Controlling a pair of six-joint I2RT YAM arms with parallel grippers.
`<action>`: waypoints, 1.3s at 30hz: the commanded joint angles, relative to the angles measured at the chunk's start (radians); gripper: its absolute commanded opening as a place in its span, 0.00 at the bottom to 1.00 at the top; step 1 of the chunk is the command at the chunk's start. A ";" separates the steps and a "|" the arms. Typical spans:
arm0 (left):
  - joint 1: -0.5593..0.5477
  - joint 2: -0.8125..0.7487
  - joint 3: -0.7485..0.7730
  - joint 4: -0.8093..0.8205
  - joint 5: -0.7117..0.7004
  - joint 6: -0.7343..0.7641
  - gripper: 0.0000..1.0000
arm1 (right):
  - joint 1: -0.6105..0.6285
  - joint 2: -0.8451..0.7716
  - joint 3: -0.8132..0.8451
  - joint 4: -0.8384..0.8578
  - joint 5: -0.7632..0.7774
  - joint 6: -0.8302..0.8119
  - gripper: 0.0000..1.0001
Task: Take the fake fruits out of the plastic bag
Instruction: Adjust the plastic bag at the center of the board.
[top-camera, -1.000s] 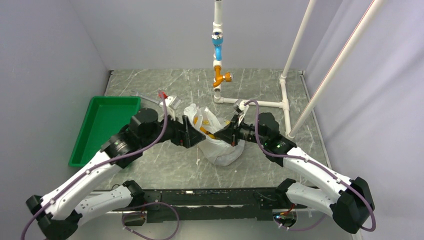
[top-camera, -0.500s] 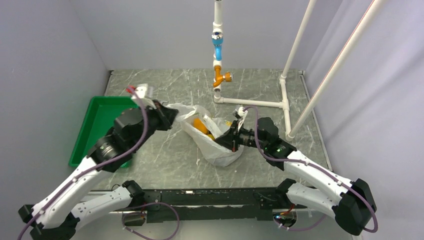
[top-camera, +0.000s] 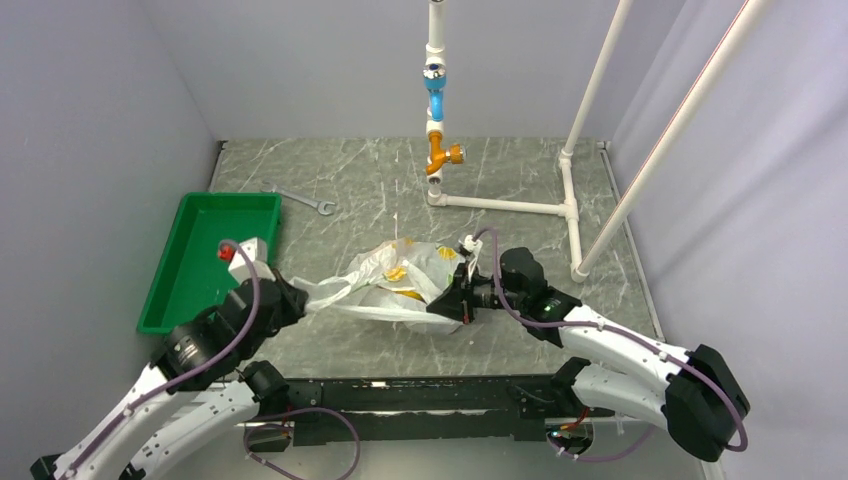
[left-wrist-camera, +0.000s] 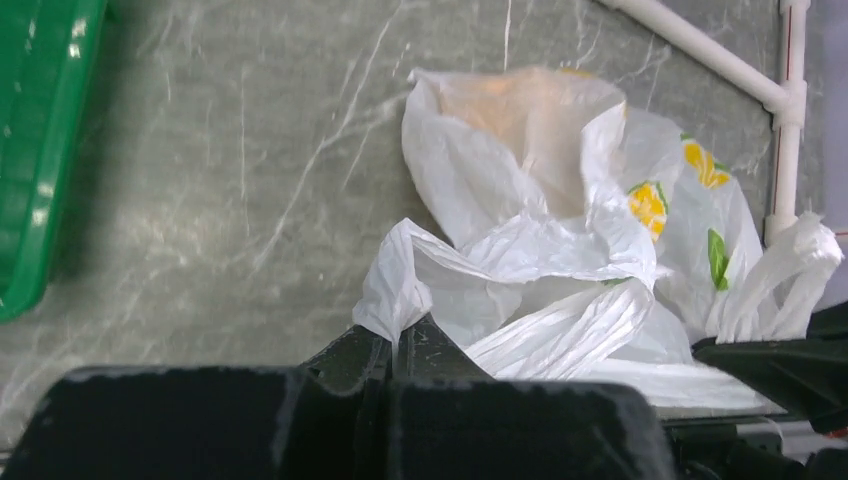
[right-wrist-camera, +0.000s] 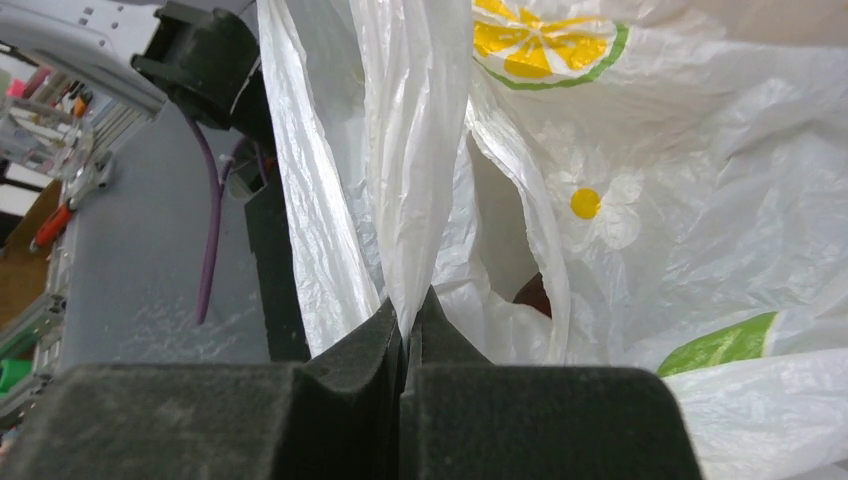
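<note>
Grey marbled table (top-camera: 350, 180) is carrying everything, and the plastic bag (top-camera: 400, 283) is lying on it between your 2 arms, near the front edge and well apart from the green tray (top-camera: 200, 250). Your left gripper (top-camera: 297, 300) is pinching a fold of film at the bag's left end, its fingers pressed together on it. Your right gripper (top-camera: 447, 303) is nipping a thin strand of film at the near right side, and it is closed tight on it too.

The film is looking very thin, crinkly and slippery, with almost no weight or stiffness, so it is following any pull and may be tearing under a sharp one. I am judging that gathered folds and the handle loops are giving you the safest hold, not a single flat layer. The fake fruits (right-wrist-camera: 533, 292) are sitting inside. In the right wrist view only a dark red part of 1 is showing through a gap in the film. They are probably light, hard and smooth, so expect them to be rolling once they are out.

The bag is lying stretched and low, its long axis running left to right across the table. Its drawn-out end is pointing toward your left gripper. Which way the mouth is opening, I cannot tell surely.
</note>
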 joint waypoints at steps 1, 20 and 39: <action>0.008 -0.142 -0.032 -0.122 -0.033 -0.063 0.00 | 0.003 0.042 -0.005 0.020 -0.069 -0.003 0.00; 0.008 0.169 0.560 -0.051 0.321 0.529 0.91 | 0.014 0.092 0.036 0.073 -0.013 0.078 0.15; -0.008 0.752 0.595 -0.045 0.650 0.951 0.96 | 0.018 -0.055 -0.008 0.032 0.083 0.056 0.15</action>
